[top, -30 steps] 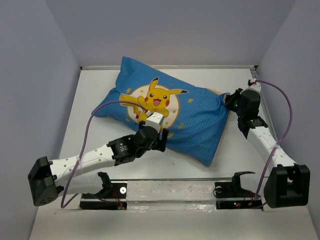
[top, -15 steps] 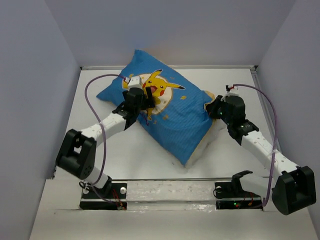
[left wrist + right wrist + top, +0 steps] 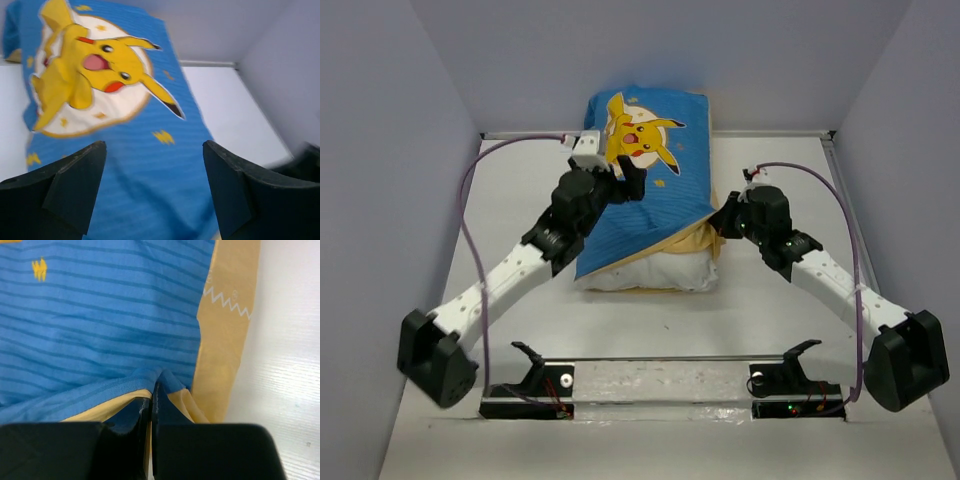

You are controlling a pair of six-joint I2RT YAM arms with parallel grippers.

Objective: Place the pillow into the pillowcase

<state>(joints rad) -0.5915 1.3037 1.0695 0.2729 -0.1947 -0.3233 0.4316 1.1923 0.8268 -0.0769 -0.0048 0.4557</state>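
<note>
Right wrist view: pillowcase (image 3: 100, 315) edge between pressed-together fingers (image 3: 65, 450).

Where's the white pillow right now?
Top view, centre: the pillow lies mostly covered by the pillowcase, its white near end showing just left of the right gripper.

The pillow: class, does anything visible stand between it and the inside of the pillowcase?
Nothing visible does. The pillow is already partly inside the pillowcase; its white end shows at the open mouth, whose edge the right claw pinches.
</note>
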